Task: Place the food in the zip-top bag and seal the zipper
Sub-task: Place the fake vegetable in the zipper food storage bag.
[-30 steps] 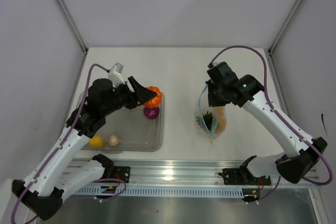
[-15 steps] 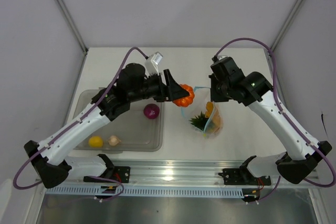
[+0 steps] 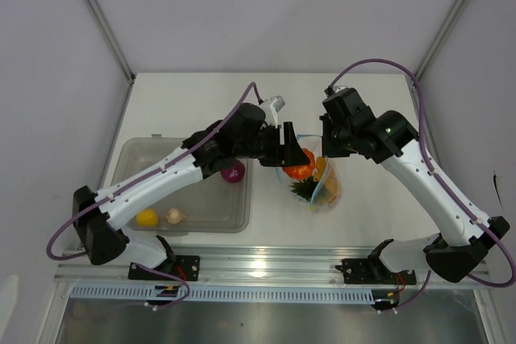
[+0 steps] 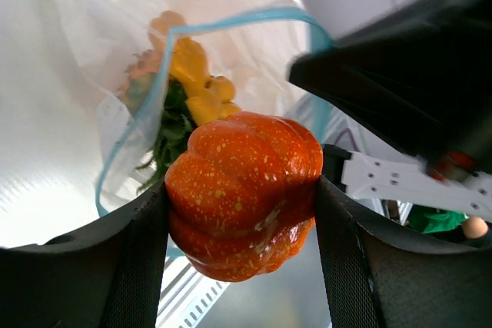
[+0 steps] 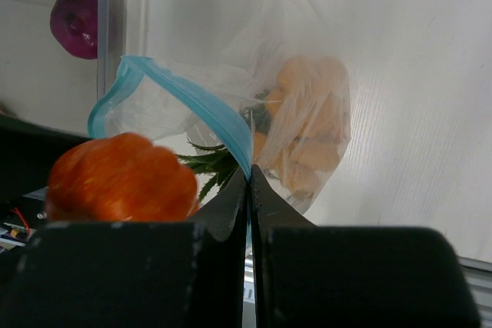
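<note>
Just above the mouth of the clear crinkly zip-top bag, the left gripper clamps a ribbed orange toy pumpkin squarely between both fingers, so the piece hangs over the opening rather than over bare table. At the bag's top edge the right gripper is pinched tight on the light-blue zipper strip. It lifts that side so the mouth gapes into a loop facing the left arm, which looks like the reason for the hold: a limp bag would otherwise fold shut. Inside the bag, below the pumpkin, lie a piece with spiky green leaves and some pale orange and yellow pieces pressed against the far wall. Well to the left-arm side of the bag sits a translucent grey rectangular tub holding a purple round onion, a yellow lemon and a pale garlic bulb, all waiting their turn. Judging by this, the pumpkin is about to be released into the bag; loading is roughly half done and sealing has not begun. A drop off-centre could catch the strip and tug it from the right fingers.
</note>
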Robot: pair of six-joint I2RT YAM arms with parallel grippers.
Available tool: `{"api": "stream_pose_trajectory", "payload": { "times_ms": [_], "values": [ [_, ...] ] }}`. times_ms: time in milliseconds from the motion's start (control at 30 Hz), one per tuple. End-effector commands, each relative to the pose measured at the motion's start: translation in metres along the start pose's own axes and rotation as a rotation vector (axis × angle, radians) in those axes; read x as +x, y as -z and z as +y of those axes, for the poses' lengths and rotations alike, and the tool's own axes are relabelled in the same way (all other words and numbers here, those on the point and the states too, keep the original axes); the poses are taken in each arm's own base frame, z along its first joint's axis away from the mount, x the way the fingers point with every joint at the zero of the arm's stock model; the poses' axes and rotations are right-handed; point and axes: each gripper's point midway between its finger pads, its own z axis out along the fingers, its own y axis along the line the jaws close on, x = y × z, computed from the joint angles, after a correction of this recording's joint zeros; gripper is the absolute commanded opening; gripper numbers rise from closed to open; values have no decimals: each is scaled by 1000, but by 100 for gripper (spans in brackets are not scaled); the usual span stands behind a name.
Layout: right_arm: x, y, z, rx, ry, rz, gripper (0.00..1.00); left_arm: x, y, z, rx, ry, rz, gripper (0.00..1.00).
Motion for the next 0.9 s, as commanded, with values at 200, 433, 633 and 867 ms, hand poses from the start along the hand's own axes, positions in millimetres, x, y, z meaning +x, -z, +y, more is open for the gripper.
{"api": "stream_pose_trajectory", "payload": {
  "times_ms": [200,433,633,867],
  "values": [
    [-10,14,6,-40,-32,-56,0,-6,-42,25,-115,-34,20,21],
    [-6,13,6,-48,-35,-50,0,-29,-55,41,-187,-44,-101,42],
    [-4,12,5,-42,-33,-45,0,-40,-72,36,-247,30,-63,45],
    [0,8,3,-29,-25,-35,0,-37,-81,56,-408,108,-12,74]
  ]
}}
